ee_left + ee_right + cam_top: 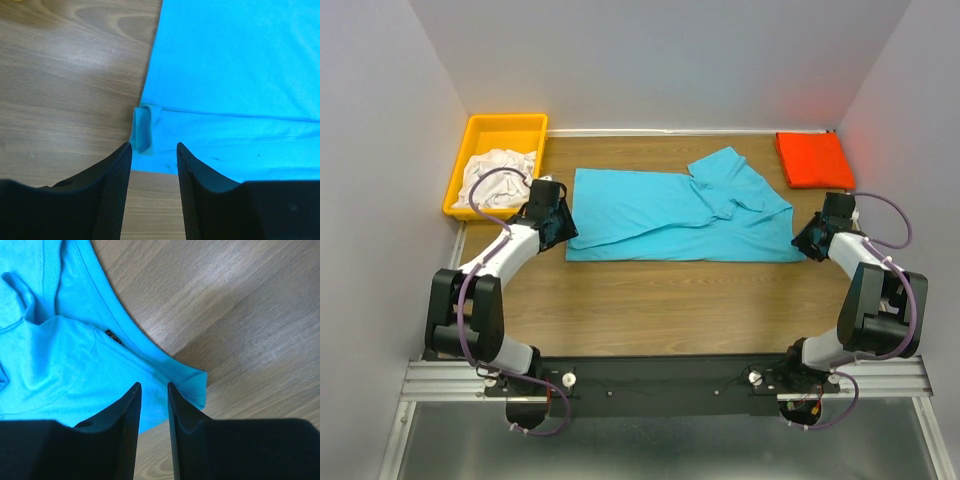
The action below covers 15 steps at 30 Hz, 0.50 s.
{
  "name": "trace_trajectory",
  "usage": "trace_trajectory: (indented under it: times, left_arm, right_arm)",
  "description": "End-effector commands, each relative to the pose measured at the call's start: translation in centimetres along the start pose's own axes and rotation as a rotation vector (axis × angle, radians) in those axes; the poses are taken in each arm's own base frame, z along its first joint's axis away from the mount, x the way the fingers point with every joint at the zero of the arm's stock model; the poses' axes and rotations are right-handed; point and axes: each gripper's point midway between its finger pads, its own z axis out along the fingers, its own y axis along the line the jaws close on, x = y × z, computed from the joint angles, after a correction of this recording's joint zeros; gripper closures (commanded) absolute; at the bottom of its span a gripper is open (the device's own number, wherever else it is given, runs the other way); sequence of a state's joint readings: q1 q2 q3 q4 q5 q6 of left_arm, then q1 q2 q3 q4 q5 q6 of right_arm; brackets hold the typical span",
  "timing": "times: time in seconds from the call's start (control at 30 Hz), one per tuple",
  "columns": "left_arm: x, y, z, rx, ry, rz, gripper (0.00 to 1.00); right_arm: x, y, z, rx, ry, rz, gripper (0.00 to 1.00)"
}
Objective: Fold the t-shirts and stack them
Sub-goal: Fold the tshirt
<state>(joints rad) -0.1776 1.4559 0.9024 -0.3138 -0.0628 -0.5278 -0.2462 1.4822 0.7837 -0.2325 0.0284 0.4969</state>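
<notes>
A turquoise-blue t-shirt [660,215] lies spread across the middle of the wooden table, its right part folded over and rumpled. My left gripper [563,228] is at the shirt's near left corner. In the left wrist view this gripper [154,145] is open, with bare wood between the fingers and the curled corner [143,129] just past the tips. My right gripper [802,240] is at the near right corner; in its wrist view the gripper [153,385] is narrowly open above the cloth's hem [192,382]. An orange-red t-shirt [813,160] lies folded at the back right. White t-shirts [498,175] sit crumpled in the bin.
A yellow plastic bin [505,122] stands at the back left corner. Grey walls close in the table on the left, back and right. Bare wood [670,300] stretches between the turquoise shirt and the arm bases.
</notes>
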Motion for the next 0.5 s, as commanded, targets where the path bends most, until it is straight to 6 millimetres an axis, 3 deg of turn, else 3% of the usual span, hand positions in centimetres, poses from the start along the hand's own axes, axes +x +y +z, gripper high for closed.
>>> trace_trajectory:
  times: [0.0, 0.33, 0.47]
  left_arm:
    - [1.4, -0.2, 1.5, 0.016, 0.055, -0.034, 0.51]
    - [2.1, 0.3, 2.9, -0.014, 0.083, -0.038, 0.59]
    - [2.0, 0.3, 3.1, -0.017, 0.086, -0.03, 0.78]
  right_arm:
    - [0.4, -0.3, -0.5, -0.005, 0.012, 0.001, 0.66]
    - [0.6, -0.4, -0.7, -0.006, 0.012, 0.001, 0.65]
    - [0.5, -0.2, -0.7, -0.012, 0.01, -0.002, 0.65]
